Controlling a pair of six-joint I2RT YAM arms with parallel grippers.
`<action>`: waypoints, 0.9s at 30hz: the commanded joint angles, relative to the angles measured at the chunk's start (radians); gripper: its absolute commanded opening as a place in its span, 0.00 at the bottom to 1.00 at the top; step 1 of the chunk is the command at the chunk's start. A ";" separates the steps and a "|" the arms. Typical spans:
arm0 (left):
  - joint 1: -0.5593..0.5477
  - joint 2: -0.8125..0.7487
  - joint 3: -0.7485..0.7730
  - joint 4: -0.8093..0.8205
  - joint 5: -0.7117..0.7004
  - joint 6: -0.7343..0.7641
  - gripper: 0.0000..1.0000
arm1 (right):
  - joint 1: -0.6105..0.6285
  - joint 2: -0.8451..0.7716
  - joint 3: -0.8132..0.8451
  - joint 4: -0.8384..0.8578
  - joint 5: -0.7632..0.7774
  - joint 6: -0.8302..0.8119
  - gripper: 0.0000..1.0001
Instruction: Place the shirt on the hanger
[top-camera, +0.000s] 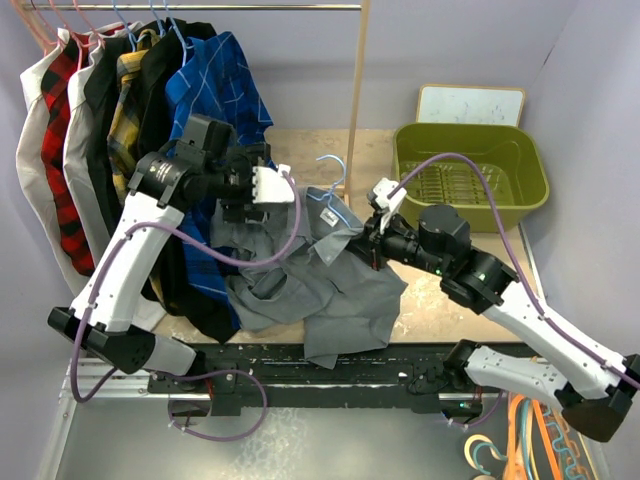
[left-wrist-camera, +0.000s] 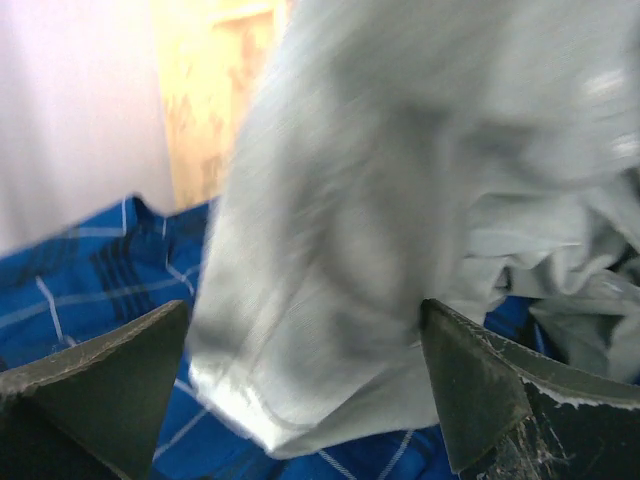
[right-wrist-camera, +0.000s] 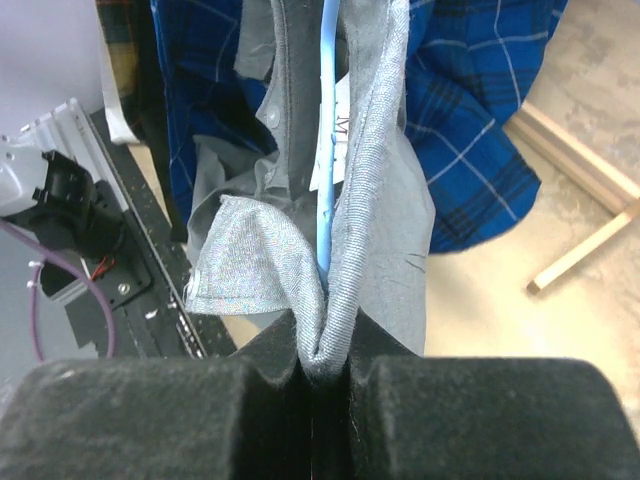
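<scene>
Two hands are engaged with the shirt (top-camera: 320, 280), which lies crumpled at the centre of the top view, draped over the near edge of the tabletop (top-camera: 300, 150), with one part lifted toward each hand. In the right wrist view, the right hand (right-wrist-camera: 322, 375) has its pads pressed together on a narrow fold of grey fabric at the bottom centre of the frame. The hanger (right-wrist-camera: 326, 150) runs as a thin light-blue wire straight down the middle of that frame, inside the fold, and disappears into the fabric just above the pinch; whether the pads also bear on the wire cannot be told. A white label (right-wrist-camera: 342, 120) sits just right of the wire. In the top view, the hanger's hook stands clear of the fabric above the centre of the shirt. In the left wrist view, the left hand (left-wrist-camera: 305, 390) is spread wide, with one dark finger at the lower left and one at the lower right of the frame. A blurred hem of grey fabric hangs between them and touches the right-side finger. A blue checked shirt (top-camera: 225, 90) hangs from the rail (top-camera: 250, 8) in the upper left of the top view. A green basin (top-camera: 470, 129) stands at the upper right of the tabletop.
</scene>
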 joint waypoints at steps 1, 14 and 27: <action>0.072 -0.022 -0.081 0.297 -0.129 -0.161 0.99 | -0.002 -0.083 -0.014 -0.063 0.018 0.039 0.00; 0.080 -0.008 0.127 0.304 -0.086 -0.459 0.99 | -0.002 -0.058 0.116 -0.215 0.181 0.084 0.00; 0.254 -0.022 0.446 0.432 -0.479 -0.929 0.99 | -0.002 0.237 0.469 -0.099 0.660 0.015 0.00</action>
